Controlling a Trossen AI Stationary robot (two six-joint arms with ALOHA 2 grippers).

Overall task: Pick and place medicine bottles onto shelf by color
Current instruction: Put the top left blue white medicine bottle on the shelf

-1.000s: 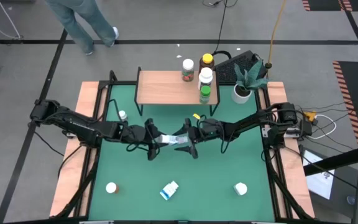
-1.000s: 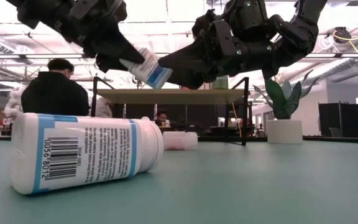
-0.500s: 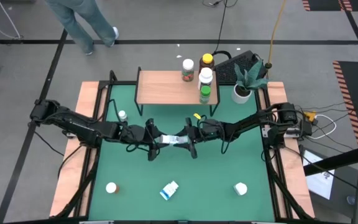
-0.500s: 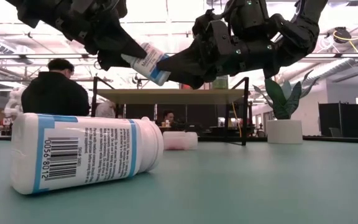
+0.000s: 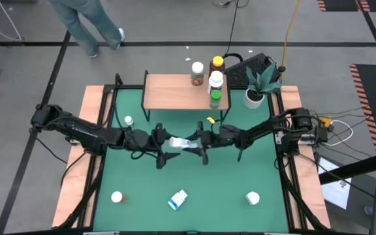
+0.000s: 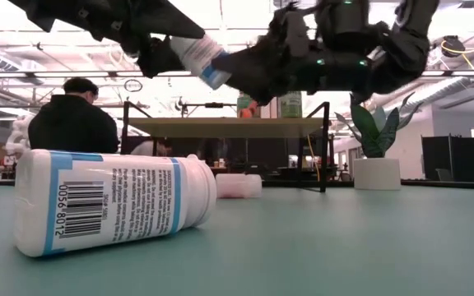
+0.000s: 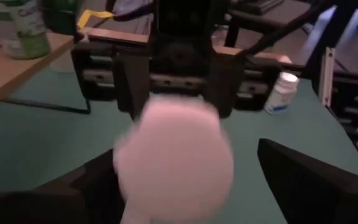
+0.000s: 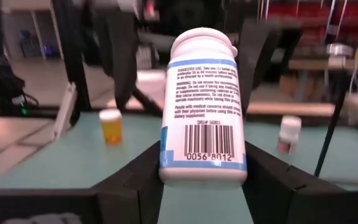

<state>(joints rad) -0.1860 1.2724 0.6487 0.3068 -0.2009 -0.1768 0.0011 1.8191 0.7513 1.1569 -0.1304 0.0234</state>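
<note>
I count four bottles on the shelf (image 5: 175,91) at its 3 o'clock end; four lie loose. My right gripper (image 5: 198,145) clamps the blue-labelled bottle (image 5: 180,143) mid-table, left gripper (image 5: 164,145) spread around its cap.

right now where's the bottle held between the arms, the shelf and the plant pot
held bottle (image 8: 202,106), right wrist view, on its printed label
shelf (image 5: 172,91), high view, on the bare wooden top
plant pot (image 5: 253,98), high view, on the white rim
</note>
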